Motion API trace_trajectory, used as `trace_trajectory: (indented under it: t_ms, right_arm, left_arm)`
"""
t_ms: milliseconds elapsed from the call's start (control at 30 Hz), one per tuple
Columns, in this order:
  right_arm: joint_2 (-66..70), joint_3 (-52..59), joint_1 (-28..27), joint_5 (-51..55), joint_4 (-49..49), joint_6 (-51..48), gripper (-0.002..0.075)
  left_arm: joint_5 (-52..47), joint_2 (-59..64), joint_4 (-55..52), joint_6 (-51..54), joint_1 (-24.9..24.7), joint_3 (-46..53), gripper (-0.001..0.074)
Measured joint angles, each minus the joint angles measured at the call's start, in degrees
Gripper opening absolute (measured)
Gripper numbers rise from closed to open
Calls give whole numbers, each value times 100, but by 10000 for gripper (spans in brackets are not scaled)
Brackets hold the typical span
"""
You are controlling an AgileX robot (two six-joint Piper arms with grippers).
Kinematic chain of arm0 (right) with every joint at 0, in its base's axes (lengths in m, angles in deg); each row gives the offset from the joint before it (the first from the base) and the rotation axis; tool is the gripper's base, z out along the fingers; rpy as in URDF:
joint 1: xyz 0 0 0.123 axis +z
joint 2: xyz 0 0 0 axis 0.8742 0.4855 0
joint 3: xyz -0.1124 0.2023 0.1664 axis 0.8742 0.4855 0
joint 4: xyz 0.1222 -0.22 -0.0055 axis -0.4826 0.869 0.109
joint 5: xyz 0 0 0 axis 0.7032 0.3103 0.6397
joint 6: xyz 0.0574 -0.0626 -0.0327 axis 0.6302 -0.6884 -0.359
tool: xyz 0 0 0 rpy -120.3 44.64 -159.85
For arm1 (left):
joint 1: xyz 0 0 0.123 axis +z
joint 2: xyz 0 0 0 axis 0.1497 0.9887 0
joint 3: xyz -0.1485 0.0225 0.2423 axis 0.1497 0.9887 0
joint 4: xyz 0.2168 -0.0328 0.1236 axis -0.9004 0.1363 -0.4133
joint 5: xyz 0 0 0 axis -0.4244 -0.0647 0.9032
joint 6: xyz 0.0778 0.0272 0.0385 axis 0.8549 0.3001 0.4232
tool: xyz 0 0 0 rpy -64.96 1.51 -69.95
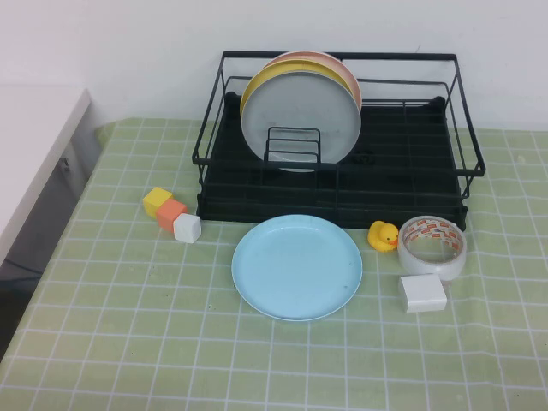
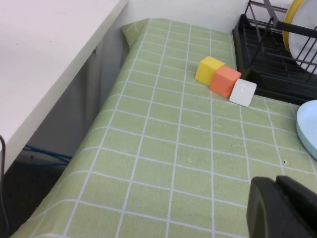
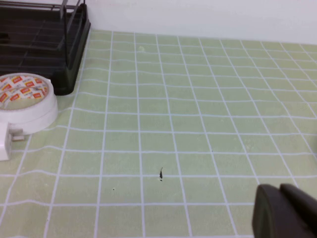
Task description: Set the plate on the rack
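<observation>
1. High view: The plate (image 1: 297, 266) is big, round and light blue. It lies flat on the green cloth (image 1: 111, 325), just in front of the rack (image 1: 338, 167). The rack is black wire and already holds a grey plate (image 1: 300, 120), a yellow plate (image 1: 257, 84) and a pink plate (image 1: 330, 62) standing on edge. Three little blocks (image 1: 174, 216) sit to one side of the blue plate. A toy duck (image 1: 384, 236), a tape roll (image 1: 432, 247) and a white box (image 1: 423, 294) sit on the other side. No arm shows here, so both must be held back, near the robot

2. Left wrist view: Only a dark bit of the left gripper (image 2: 285, 208) shows at the edge. I cannot tell if it is open or closed. A thin slice of the blue plate (image 2: 308, 126) peeks in ahead of this gripper and a little to its inner side, quite near. The blocks (image 2: 225, 81) lie farther ahead, by the rack (image 2: 262, 54)

3. Right wrist view: Again only a dark bit of the right gripper (image 3: 285, 213) shows, and I cannot tell if it is open or closed. The plate is not seen here. The tape roll (image 3: 25, 96) lies ahead and off to the inner side, so it sits between this gripper and the plate. I think the left arm has the clearer way, and the plate's near edge is the place to grab
</observation>
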Motion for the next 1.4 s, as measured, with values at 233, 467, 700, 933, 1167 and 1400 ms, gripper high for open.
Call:
trace_trajectory:
  t_ms: [233, 467, 700, 933, 1167, 1400]
  right_arm:
    - [0, 0, 0, 0, 0, 0, -2]
    - [0, 0, 0, 0, 0, 4, -2]
    - [0, 0, 0, 0, 0, 4, -2]
    - [0, 0, 0, 0, -86, 4, -2]
    - [0, 0, 0, -12, -518, 13, -2]
    - [0, 11, 0, -45, -2988, 51, -2]
  left_arm:
    - [0, 0, 0, 0, 0, 0, -1]
    - [0, 0, 0, 0, 0, 0, -1]
    - [0, 0, 0, -16, 0, 0, -1]
    - [0, 0, -106, -16, 0, 0, -1]
    - [56, 0, -688, -16, 0, 0, -1]
    - [1444, 0, -722, -166, 0, 11, -1]
